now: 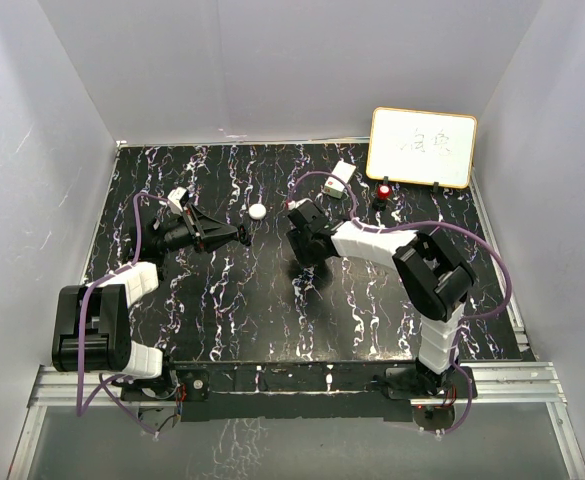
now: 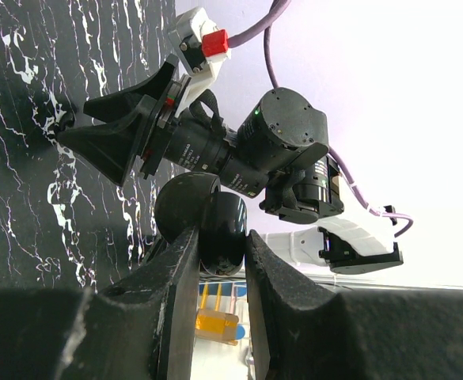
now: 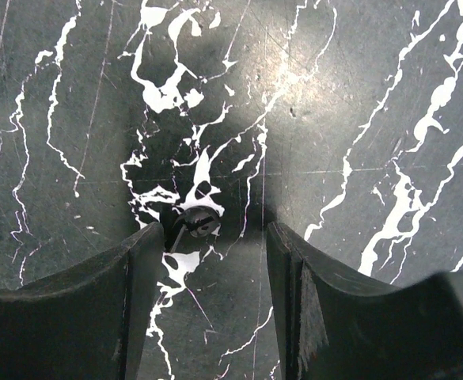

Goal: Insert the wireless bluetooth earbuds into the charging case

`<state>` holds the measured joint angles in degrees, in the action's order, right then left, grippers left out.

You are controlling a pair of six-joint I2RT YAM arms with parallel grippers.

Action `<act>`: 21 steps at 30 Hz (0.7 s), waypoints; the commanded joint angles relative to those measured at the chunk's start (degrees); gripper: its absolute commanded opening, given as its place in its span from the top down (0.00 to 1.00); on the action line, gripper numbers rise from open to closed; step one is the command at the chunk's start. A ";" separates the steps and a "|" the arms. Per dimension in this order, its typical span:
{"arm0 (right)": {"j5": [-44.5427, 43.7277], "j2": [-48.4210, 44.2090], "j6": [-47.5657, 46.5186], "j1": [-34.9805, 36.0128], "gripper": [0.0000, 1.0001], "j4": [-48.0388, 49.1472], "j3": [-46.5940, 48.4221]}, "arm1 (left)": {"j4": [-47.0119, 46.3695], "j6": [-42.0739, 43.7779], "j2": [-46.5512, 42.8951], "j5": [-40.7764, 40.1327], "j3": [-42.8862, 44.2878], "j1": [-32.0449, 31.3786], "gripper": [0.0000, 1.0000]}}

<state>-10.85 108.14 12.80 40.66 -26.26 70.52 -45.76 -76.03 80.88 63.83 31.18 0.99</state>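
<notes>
My left gripper (image 2: 221,237) is shut on a glossy black charging case (image 2: 225,226), held off the table; its two round halves look hinged apart. In the top view the left gripper (image 1: 234,235) sits left of centre, pointing right. One small black earbud (image 3: 193,222) lies on the marble table (image 3: 358,119), just ahead of my right gripper (image 3: 211,237) and close to its left finger (image 3: 140,269). That gripper is open, holds nothing, and points down at the table. In the top view the right gripper (image 1: 307,255) is near the middle. No other earbuds show.
A white round puck (image 1: 258,211) lies on the table between the two grippers, a little further back. A whiteboard (image 1: 422,147) leans at the back right, with a small red-topped object (image 1: 383,190) in front of it. White walls enclose the table.
</notes>
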 commanded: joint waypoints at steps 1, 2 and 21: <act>-1.56 -2.23 0.62 0.02 0.47 -0.46 -2.15 | 0.14 0.36 -2.22 0.76 1.34 -0.02 1.00; -1.60 -2.37 0.64 -0.04 0.47 -0.30 -2.23 | 0.20 0.36 -2.22 0.69 1.34 0.01 1.00; 9.70 -6.86 5.54 -3.58 0.52 5.23 -1.30 | 0.21 0.75 -2.22 0.85 0.99 0.06 1.00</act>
<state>-4.03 104.36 15.46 38.28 -24.49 68.36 -45.56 -75.59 80.88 63.83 31.18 0.99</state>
